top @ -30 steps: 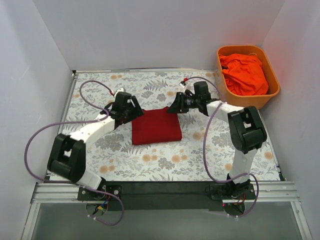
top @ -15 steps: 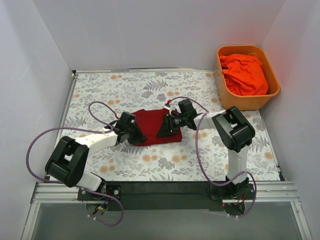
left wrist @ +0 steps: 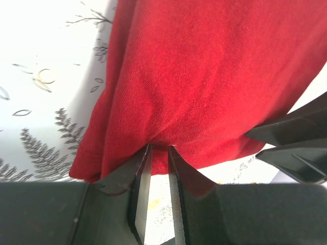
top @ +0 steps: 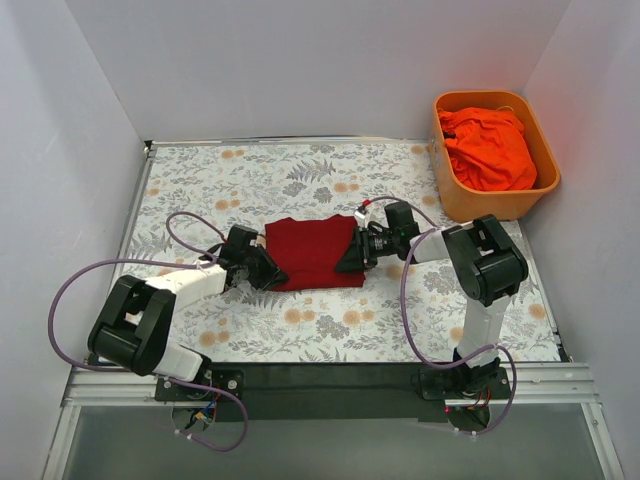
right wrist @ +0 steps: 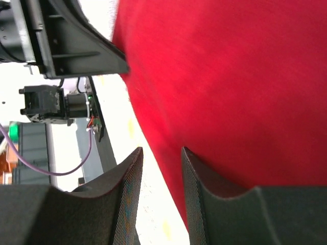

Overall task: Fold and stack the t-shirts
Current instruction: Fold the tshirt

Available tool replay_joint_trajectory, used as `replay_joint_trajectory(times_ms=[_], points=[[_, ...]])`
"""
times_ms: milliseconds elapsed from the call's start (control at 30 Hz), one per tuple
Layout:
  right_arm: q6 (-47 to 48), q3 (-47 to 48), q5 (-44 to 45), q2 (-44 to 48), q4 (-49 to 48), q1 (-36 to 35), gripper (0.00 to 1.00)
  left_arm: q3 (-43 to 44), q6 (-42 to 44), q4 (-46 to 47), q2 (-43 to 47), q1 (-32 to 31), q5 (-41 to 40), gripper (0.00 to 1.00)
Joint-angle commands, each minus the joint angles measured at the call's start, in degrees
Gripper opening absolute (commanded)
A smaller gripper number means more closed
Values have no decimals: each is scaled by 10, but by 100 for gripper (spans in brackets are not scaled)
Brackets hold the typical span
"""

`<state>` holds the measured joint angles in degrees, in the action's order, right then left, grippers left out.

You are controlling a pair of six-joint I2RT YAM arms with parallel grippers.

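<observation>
Folded crimson t-shirt point(top: 312, 252); crumpled orange-red t-shirt point(top: 490, 148)

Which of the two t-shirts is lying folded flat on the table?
The dark crimson t-shirt, lying flat between the left gripper and right gripper. The orange-red t-shirt sits bunched up in the orange tub.
</observation>
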<state>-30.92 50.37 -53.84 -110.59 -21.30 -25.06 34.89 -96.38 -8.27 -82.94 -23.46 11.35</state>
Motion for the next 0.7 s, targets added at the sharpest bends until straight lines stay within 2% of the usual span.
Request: replay_joint_trajectory(times_ms=[0, 167, 300, 467, 667], points=[[22, -30, 20, 6, 28, 30, 37, -23, 11, -61, 13, 10, -56, 21], [9, -48, 0, -59, 23, 69, 36, -25, 15, -64, 12, 13, -54, 22], [16, -39, 4, -10, 31, 69, 35, -11, 26, -78, 34, 13, -63, 25], [8, 21, 26, 63, 41, 70, 35, 7, 36, -86, 66, 14, -75, 28], [6, 121, 102, 41, 40, 70, 36, 14, 38, -87, 46, 13, -71, 28]])
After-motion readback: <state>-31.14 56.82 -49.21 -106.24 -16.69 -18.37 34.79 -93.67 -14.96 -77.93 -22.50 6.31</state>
